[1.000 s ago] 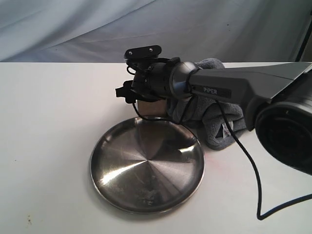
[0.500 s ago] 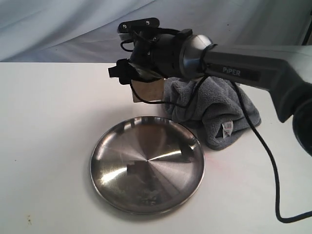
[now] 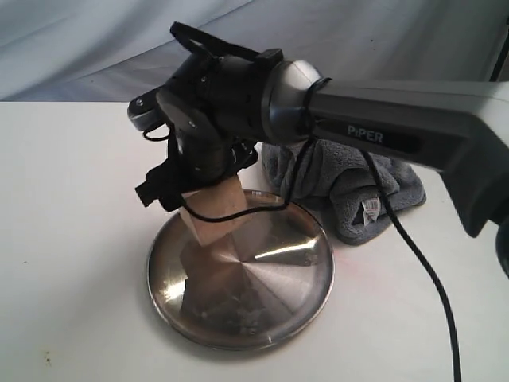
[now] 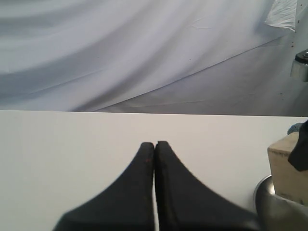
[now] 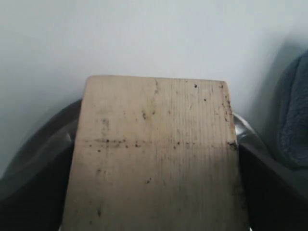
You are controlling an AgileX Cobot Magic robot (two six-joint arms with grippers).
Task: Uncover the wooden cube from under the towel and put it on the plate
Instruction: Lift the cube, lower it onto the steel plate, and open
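Where the cube sits: the pale beige wooden cube (image 3: 213, 215) is up off the white table (image 3: 71, 199), tilted on one corner, over the 10 o'clock part of the round shiny steel plate (image 3: 278, 294); from where I stand I cannot tell whether its lowest corner touches the metal
Right gripper: the black right gripper (image 3: 195, 192) comes down from above and is clamped on the cube; a dark finger (image 5: 29, 192) lies against each side of the block, whose speckled, seamed face fills that arm's camera
Left gripper: the black left gripper (image 4: 154, 144) has its jaws pressed together with nothing between them; it is held high over bare table, and the cube and a bit of plate rim show at the edge of its camera
Towel: the dark grey fluffy towel (image 3: 350, 191) is bunched in a heap on the table at the plate's 2 o'clock, just beside the rim; its small white label (image 3: 371, 211) faces me
Cable: a thin black cable (image 3: 421, 270) hangs from the arm across the towel, then runs on past the plate's 4 o'clock
Backdrop: a pale grey draped cloth (image 3: 95, 48) at 12 o'clock behind the table
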